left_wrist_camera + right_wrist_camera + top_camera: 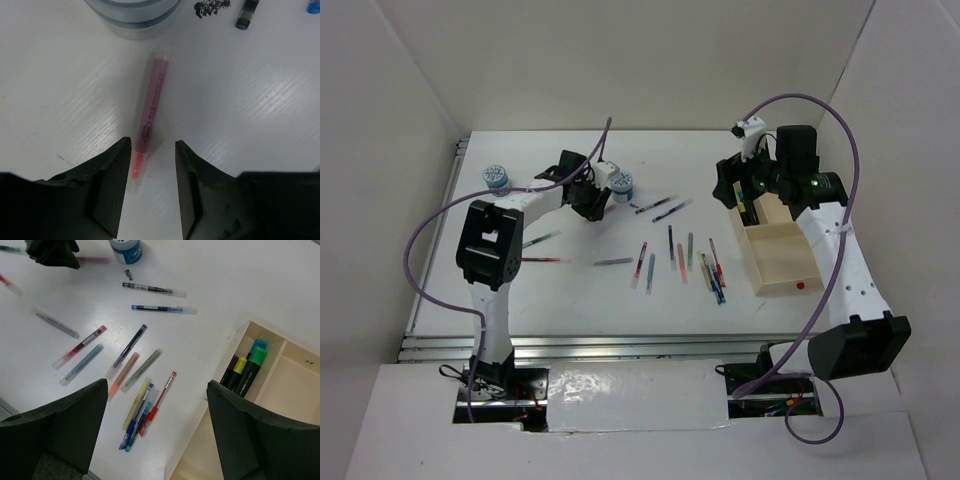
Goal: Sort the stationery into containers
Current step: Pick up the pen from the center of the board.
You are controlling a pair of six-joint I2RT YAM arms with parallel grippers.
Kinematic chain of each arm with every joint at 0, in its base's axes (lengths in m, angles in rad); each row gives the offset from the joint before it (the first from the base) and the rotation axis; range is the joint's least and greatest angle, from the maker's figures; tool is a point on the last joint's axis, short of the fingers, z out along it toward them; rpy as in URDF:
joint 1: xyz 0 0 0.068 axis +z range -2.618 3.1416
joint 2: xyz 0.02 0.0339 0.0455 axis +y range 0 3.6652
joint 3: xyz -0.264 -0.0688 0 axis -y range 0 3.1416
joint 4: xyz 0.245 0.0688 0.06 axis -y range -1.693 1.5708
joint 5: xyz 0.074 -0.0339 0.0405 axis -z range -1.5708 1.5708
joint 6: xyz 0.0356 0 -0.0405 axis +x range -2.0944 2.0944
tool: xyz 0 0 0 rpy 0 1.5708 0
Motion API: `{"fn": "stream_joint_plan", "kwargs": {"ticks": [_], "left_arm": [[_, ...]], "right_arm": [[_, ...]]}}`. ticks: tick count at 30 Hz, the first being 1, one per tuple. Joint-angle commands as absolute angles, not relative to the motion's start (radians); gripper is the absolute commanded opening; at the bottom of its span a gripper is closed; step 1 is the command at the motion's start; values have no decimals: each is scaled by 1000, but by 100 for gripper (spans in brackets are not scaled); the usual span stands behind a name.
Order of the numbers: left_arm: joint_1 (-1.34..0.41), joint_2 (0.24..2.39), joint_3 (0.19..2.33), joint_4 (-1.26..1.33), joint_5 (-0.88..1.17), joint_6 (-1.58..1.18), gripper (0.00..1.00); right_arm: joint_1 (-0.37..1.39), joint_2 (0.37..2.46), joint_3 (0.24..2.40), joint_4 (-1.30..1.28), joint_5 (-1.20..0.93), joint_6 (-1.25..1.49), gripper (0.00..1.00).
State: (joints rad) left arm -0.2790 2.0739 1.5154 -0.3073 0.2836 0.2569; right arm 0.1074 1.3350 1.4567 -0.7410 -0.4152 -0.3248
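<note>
A pink pen (150, 105) lies flat on the white table (60, 90), its far end pointing at a round blue-white pot (132, 17) just beyond it. The left gripper (152, 146) straddles the pen's orange tip, jaws partly apart, one on each side, not clamped. A second pot (497, 177) sits well apart, further left. Loose pens (135, 405) lie scattered mid-table. The right gripper (157, 385) hangs wide open and empty above the wooden tray (236, 335), where highlighters (252, 367) lie together in one compartment.
</note>
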Motion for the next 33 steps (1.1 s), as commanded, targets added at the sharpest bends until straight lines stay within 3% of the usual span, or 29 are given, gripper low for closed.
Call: {"fn": "stream_joint_plan", "kwargs": {"ticks": [1, 14, 23, 25, 28, 29, 33], "left_arm": [[-290, 2115, 1588, -314, 279, 278, 51], [-279, 2180, 1626, -403, 203, 310, 38], [-250, 2149, 1591, -456, 207, 325, 41], [-244, 2148, 1574, -457, 210, 336, 38], [-242, 2148, 1571, -465, 224, 339, 25], [-242, 2146, 1571, -466, 233, 334, 16], [-235, 2067, 1556, -489, 358, 258, 6]], "right_arm": [[120, 1270, 1454, -764, -410, -357, 86], [143, 1255, 1448, -769, -456, -388, 83], [199, 1227, 1427, -767, -434, -433, 83], [219, 1223, 1416, -756, -428, -439, 83], [241, 1210, 1394, -730, -419, -448, 83], [256, 1206, 1378, -721, -416, -452, 82], [296, 1149, 1324, -658, -414, -489, 78]]}}
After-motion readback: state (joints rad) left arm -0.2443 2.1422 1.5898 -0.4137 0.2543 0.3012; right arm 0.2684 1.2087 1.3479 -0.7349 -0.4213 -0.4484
